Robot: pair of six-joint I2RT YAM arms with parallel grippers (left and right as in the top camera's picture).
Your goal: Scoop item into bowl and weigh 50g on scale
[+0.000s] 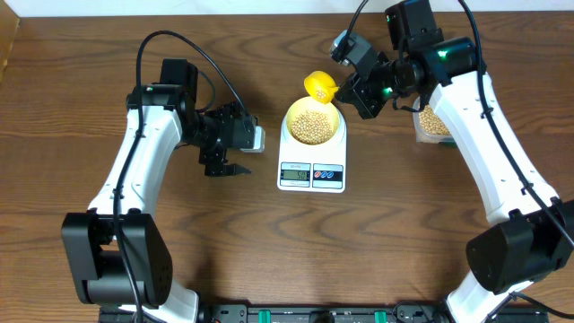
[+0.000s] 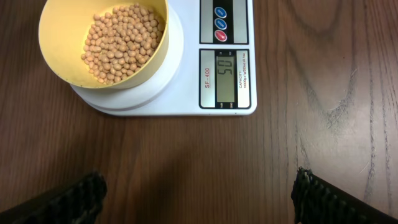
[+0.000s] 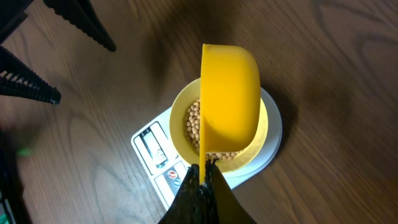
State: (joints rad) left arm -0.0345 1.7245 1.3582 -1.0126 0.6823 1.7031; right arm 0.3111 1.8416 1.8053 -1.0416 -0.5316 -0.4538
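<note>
The pale yellow bowl (image 1: 291, 119) stands on the white scale (image 1: 311, 176), holding tan beans (image 1: 313, 126). In the left wrist view the scale (image 2: 186, 74) shows its display (image 2: 227, 76) reading 50, beside the bowl (image 2: 59, 43) and beans (image 2: 121, 40). My right gripper (image 1: 352, 91) is shut on the handle of a yellow scoop (image 1: 319, 86), held tipped on edge over the bowl's far rim. The right wrist view has the scoop (image 3: 229, 87) above the bowl (image 3: 265, 130), with the gripper (image 3: 204, 177) clamping its handle. My left gripper (image 1: 225, 170) hangs open and empty left of the scale.
A clear container of beans (image 1: 434, 122) sits at the right, partly under the right arm. The left gripper's black fingers (image 3: 37, 87) show at the top left of the right wrist view. Bare wooden table (image 2: 199, 155) lies between the left gripper (image 2: 199, 199) and the scale.
</note>
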